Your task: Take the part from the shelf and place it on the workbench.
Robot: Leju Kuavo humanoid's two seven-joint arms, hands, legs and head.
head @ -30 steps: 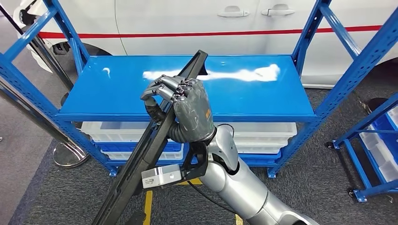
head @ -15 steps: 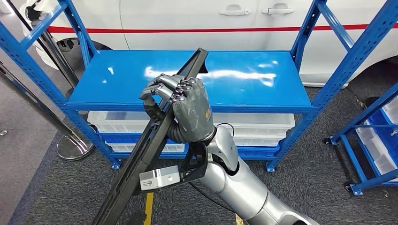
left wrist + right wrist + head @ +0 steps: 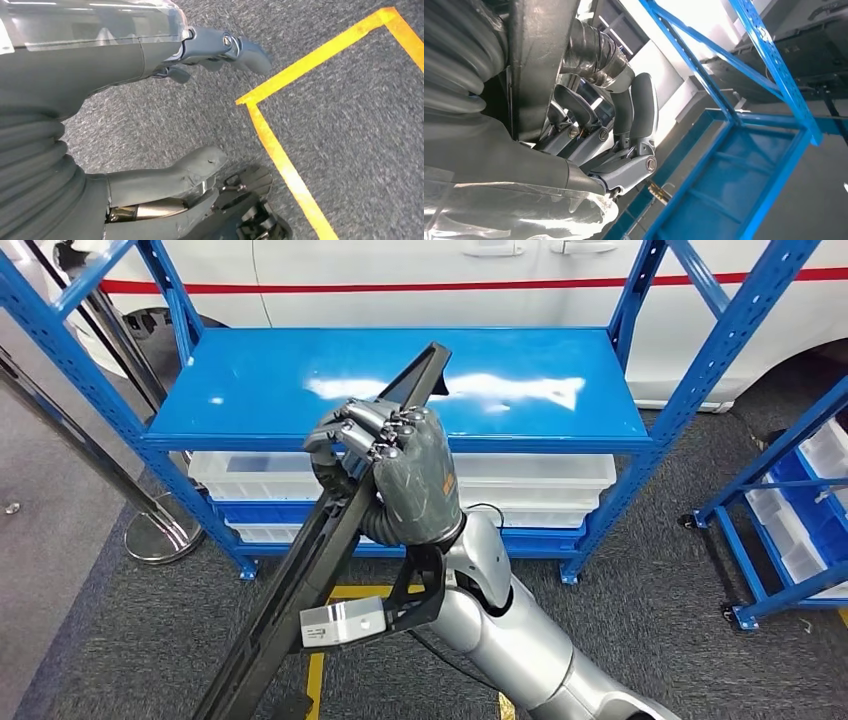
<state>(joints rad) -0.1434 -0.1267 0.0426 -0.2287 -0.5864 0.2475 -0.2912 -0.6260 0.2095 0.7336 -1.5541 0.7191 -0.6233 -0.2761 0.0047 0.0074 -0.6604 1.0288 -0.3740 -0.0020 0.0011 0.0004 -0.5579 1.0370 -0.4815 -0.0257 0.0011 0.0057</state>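
right hand grips the part, fingers wrapped round it a bit above mid-length. part is a long black strip, tilted: far end up over the shelf's top deck, near end down at the bottom left edge of the head view. it's off the shelf, held in the air in front of it, touching nothing but the hand as far as i can see. right wrist view: same hand, dark fingers curled over the black part.

left hand hangs over the floor, holding nothing, thumb and fingers apart, loose and open.

biggest to smallest for the rest:
- white car with a red stripe, far side, behind the shelf.
- grey carpet floor, also under the left hand.
- blue shelf, centre, top deck bare blue with glare on it. frame also seen from the right wrist.
- second blue rack at right, with white bins.
- white bins on the lower levels of the main shelf.
- yellow floor tape, corner near the left hand; a bit also under the right arm.
- stanchion base, left of the shelf.
- wrist camera, small silver box on a black bracket below the right hand.
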